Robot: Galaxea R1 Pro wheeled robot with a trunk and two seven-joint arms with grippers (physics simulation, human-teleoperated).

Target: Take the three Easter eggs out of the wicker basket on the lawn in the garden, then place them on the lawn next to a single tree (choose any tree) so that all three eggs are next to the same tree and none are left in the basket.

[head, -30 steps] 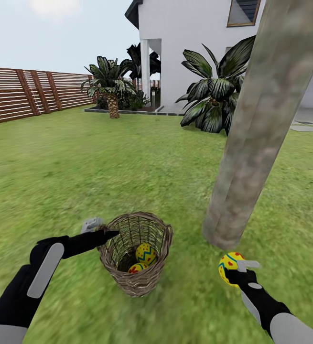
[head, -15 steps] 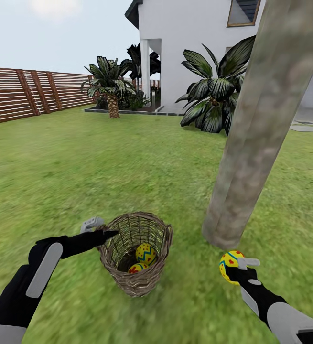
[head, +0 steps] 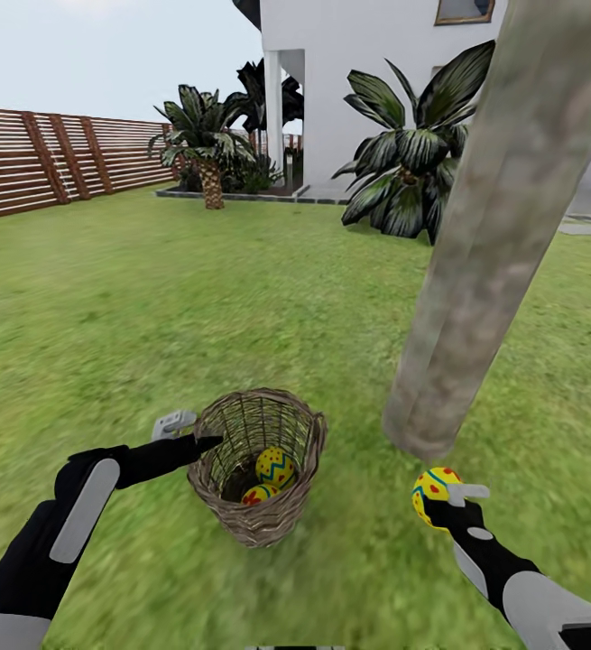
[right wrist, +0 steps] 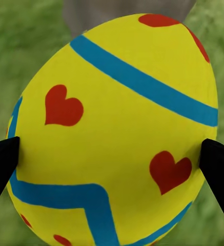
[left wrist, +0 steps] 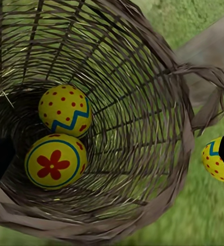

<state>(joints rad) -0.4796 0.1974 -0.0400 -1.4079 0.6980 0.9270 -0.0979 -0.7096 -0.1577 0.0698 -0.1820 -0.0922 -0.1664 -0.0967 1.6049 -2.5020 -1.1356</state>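
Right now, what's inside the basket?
Two eggs lie in the basket: one with a red flower, one with red dots. The weave and the eggs hide whatever might lie beneath them.

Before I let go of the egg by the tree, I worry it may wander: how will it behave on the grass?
The egg is smooth, glossy and rounded, so it could roll a little once the right gripper lets go. The lawn looks level near the tree, so probably not far. Its slick shell may slip between the narrow fingertips.
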